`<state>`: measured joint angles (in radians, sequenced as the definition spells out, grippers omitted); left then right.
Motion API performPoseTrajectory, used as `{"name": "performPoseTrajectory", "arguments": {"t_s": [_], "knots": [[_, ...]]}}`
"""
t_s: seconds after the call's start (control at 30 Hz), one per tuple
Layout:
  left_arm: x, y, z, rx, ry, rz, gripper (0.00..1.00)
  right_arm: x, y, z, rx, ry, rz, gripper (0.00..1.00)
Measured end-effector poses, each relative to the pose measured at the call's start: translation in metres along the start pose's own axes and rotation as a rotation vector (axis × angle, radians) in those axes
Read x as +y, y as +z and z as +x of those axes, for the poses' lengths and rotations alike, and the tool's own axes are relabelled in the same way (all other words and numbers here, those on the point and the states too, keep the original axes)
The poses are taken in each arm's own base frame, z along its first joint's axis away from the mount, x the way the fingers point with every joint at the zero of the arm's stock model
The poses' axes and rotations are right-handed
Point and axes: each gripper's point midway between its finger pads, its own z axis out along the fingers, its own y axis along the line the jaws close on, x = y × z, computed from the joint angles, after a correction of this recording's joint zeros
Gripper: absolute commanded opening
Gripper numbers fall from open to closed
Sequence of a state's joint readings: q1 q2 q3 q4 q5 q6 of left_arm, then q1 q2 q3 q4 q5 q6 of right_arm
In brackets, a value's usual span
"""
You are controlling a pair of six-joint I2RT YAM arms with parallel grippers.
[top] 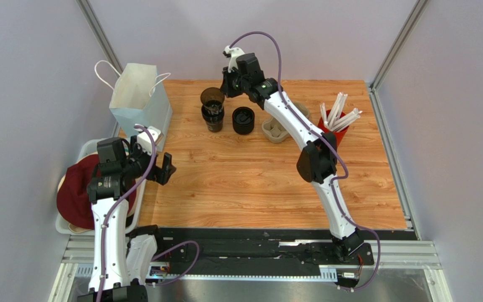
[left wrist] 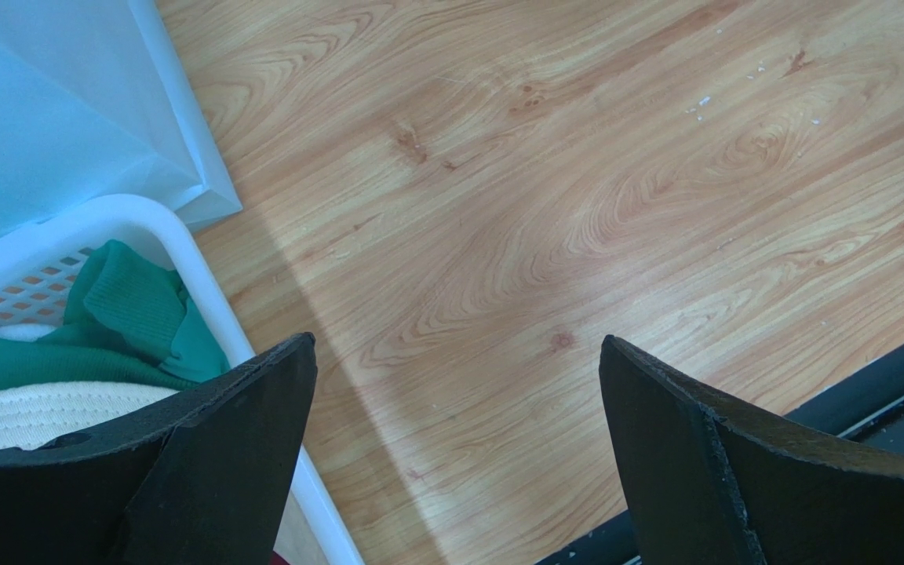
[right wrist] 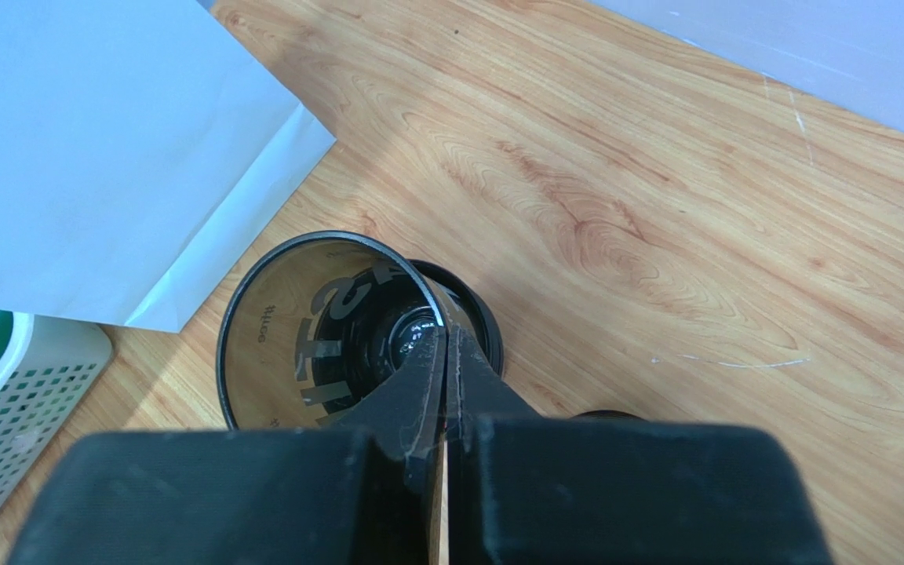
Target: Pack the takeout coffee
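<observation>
The takeout coffee cup [top: 212, 99] is black outside and brown inside, its mouth open, at the back of the wooden table. My right gripper [top: 227, 85] is shut on its rim. In the right wrist view one finger is inside the cup [right wrist: 304, 336] and one outside, the gripper [right wrist: 445, 338] pinching the wall. Directly under it stands another black cup [top: 212, 121], whose rim [right wrist: 483, 318] shows behind; whether the two still touch I cannot tell. The white paper bag [top: 135, 94] stands upright to the left. My left gripper [top: 164, 168] hangs open and empty [left wrist: 457, 344] over bare wood.
A short black round piece with a lid-like top [top: 243, 120] sits right of the cups, then a cardboard cup carrier [top: 275, 130] and a red holder of white straws [top: 337, 119]. A white basket [top: 79, 153] with maroon and green cloth [left wrist: 127, 312] sits off the table's left edge.
</observation>
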<state>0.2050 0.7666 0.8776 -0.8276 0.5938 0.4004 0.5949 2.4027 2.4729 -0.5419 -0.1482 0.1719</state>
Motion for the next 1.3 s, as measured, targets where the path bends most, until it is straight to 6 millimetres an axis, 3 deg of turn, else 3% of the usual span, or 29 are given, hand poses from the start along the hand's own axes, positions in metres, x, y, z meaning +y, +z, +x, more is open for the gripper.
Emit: {"name": "performPoseTrajectory", "arguments": {"t_s": [0.17, 0.27, 0.43, 0.63, 0.83, 0.97, 1.3], "knots": [[0.008, 0.006, -0.008, 0.021, -0.028, 0.01, 0.99, 0.001, -0.004, -0.006, -0.01, 0.007, -0.006, 0.0], [0.019, 0.008, -0.034, 0.017, -0.047, 0.018, 0.99, 0.003, -0.006, -0.008, -0.014, 0.008, -0.012, 0.0], [0.032, 0.003, -0.097, -0.086, -0.058, 0.036, 0.99, 0.005, -0.007, -0.009, -0.014, 0.014, -0.019, 0.0], [0.028, 0.01, -0.117, -0.128, -0.082, 0.049, 0.99, 0.006, -0.007, -0.009, -0.014, 0.014, -0.023, 0.0], [0.019, 0.041, -0.13, -0.099, -0.08, 0.04, 0.99, 0.007, -0.007, -0.009, -0.012, 0.016, -0.028, 0.0], [0.024, 0.062, -0.152, -0.093, -0.097, 0.017, 0.98, 0.007, -0.007, -0.009, -0.012, 0.019, -0.029, 0.0], [0.029, 0.136, -0.184, -0.027, -0.06, -0.043, 0.94, 0.007, -0.007, -0.008, -0.009, 0.021, -0.028, 0.0]]}}
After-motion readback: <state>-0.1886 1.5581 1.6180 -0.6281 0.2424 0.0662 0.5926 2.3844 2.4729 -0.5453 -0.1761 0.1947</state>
